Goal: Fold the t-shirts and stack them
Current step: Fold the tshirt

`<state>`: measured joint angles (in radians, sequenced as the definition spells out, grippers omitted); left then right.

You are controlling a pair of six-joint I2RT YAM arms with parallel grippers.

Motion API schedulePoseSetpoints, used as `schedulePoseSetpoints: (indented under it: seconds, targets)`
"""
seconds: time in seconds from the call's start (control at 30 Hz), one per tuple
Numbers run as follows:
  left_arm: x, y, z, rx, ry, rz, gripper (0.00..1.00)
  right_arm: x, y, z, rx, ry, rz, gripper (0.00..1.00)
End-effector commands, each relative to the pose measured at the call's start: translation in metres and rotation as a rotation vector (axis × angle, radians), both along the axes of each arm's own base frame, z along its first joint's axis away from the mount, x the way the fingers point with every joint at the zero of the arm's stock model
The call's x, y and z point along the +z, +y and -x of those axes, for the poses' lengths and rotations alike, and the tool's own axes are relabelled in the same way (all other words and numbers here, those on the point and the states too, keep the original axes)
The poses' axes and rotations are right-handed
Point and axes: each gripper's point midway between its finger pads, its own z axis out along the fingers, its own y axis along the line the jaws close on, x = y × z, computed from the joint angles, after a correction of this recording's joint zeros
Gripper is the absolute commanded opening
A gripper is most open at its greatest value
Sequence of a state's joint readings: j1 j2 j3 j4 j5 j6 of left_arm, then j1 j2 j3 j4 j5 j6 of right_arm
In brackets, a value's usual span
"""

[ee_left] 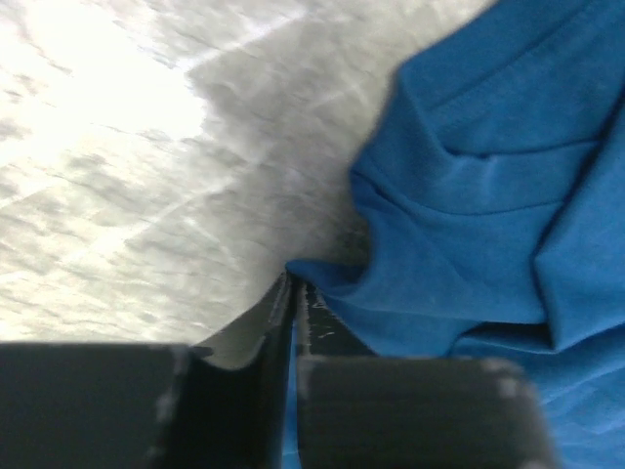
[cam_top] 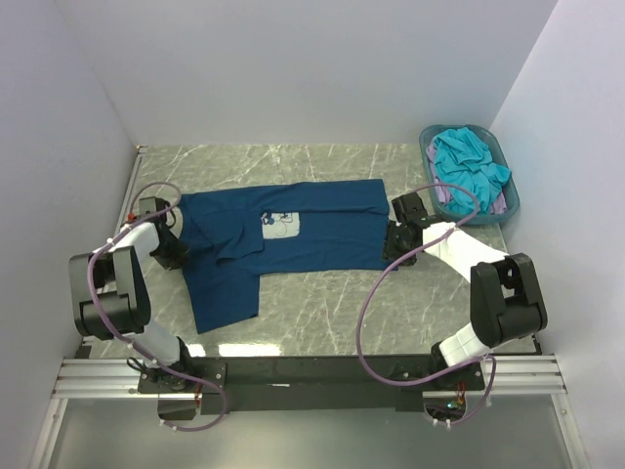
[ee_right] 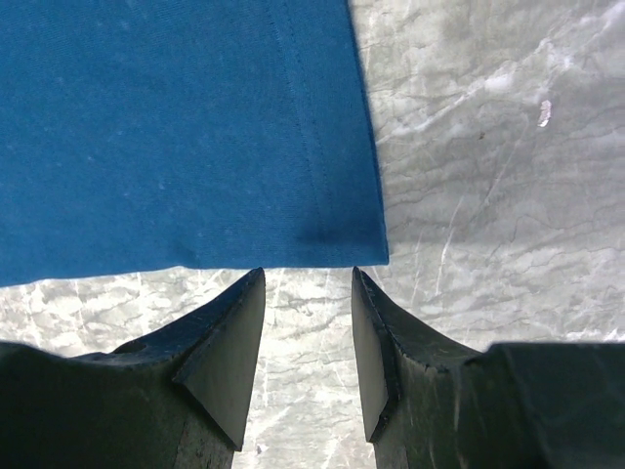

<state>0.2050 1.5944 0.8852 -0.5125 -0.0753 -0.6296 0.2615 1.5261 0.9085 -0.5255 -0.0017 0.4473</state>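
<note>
A dark navy t-shirt (cam_top: pixel 293 234) with a small white chest print lies spread across the marble table, one sleeve trailing toward the front left. My left gripper (cam_top: pixel 181 249) is at its left edge. In the left wrist view its jaws (ee_left: pixel 296 293) are pressed together on a bunched fold of the blue cloth (ee_left: pixel 469 195). My right gripper (cam_top: pixel 391 244) sits at the shirt's right hem. Its open fingers (ee_right: pixel 308 278) stop just short of the hem corner (ee_right: pixel 176 127), with bare table between them. A turquoise t-shirt (cam_top: pixel 469 166) and a pale lilac one (cam_top: pixel 500 205) lie in the basket.
The teal plastic basket (cam_top: pixel 430 147) stands at the back right corner against the white wall. White walls close in the table (cam_top: pixel 322 303) on the left, back and right. The arm bases and a metal rail run along the near edge.
</note>
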Motion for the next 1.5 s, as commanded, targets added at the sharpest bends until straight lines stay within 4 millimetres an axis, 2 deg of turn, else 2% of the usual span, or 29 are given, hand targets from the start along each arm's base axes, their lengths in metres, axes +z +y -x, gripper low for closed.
schedulePoseSetpoints:
  seconds: [0.0,0.03,0.23,0.4,0.8,1.13,1.47]
  targets:
    - [-0.018,-0.018,0.022,-0.022,0.087,0.031,0.03,0.01,-0.009,-0.005,-0.02,-0.043,0.019,0.48]
    - [-0.018,-0.018,0.026,-0.019,0.1,0.03,0.01,0.01,-0.011,-0.005,-0.026,-0.043,0.021,0.48]
    - [-0.008,-0.014,0.045,0.0,0.11,0.004,0.01,0.008,-0.019,-0.002,-0.051,-0.037,0.036,0.48]
    - [0.0,-0.008,0.048,0.018,0.096,0.004,0.01,0.004,-0.02,-0.003,-0.066,-0.021,0.02,0.47]
    - [0.02,-0.002,0.043,0.054,0.016,0.015,0.01,0.0,-0.018,-0.009,-0.071,-0.003,0.021,0.44]
    - [0.022,-0.001,0.042,0.055,0.007,0.024,0.01,-0.02,-0.024,-0.008,-0.088,0.042,0.056,0.44]
    - [0.025,0.0,0.041,0.06,-0.001,0.029,0.01,-0.025,-0.026,-0.009,-0.081,0.053,0.077,0.44]
